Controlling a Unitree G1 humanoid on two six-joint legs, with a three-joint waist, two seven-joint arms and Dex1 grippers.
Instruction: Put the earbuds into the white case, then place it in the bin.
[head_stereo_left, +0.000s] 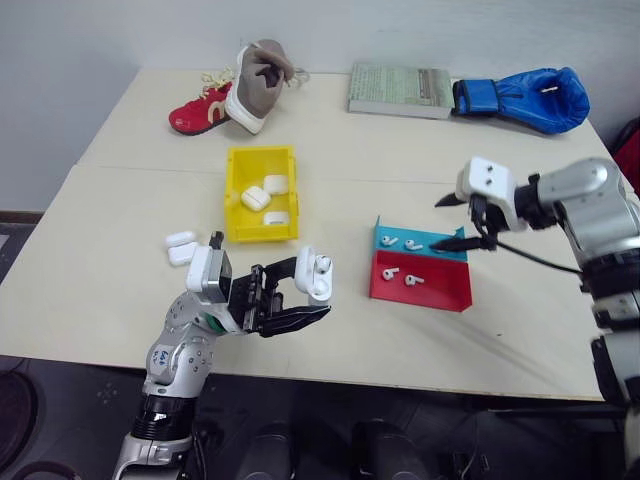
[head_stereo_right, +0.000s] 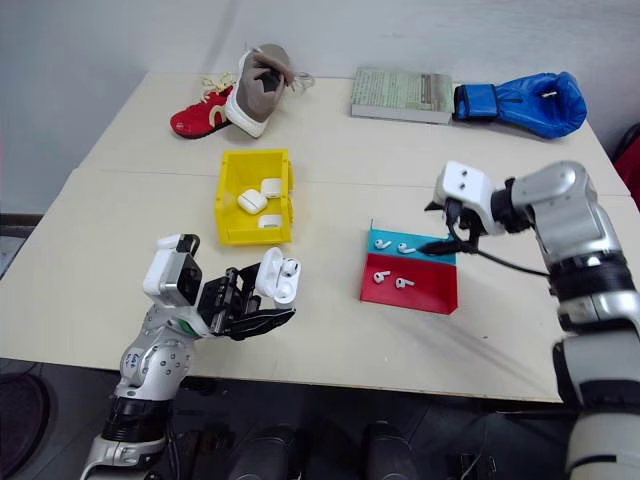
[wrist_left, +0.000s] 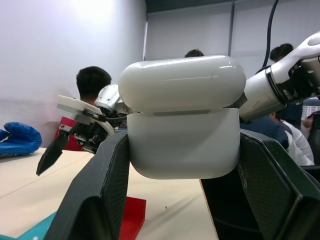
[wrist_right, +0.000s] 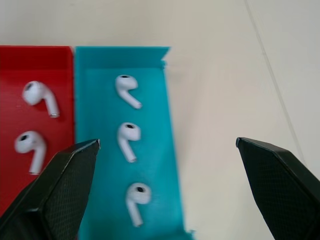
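Note:
My left gripper (head_stereo_left: 305, 292) is shut on the white case (head_stereo_left: 318, 275), held up over the table's near edge with its lid open; the left wrist view shows the case (wrist_left: 181, 120) from behind, between the black fingers (wrist_left: 97, 195). My right gripper (head_stereo_left: 447, 223) is open just above the blue half of a small tray (wrist_right: 155, 165). Three earbuds (wrist_right: 128, 141) lie in the blue half between the gripper's spread fingers, and two earbuds (wrist_right: 39, 97) lie in the red half. The yellow bin (head_stereo_left: 236, 205) stands mid-table with three white cases inside.
Two more white cases (head_stereo_left: 181, 248) lie on the table left of the bin. At the far edge are a red shoe (head_stereo_left: 198, 112), a beige and white shoe (head_stereo_left: 258, 85), a book (head_stereo_left: 400, 90) and a blue boxing glove (head_stereo_left: 528, 98). People sit beyond the table (wrist_left: 92, 82).

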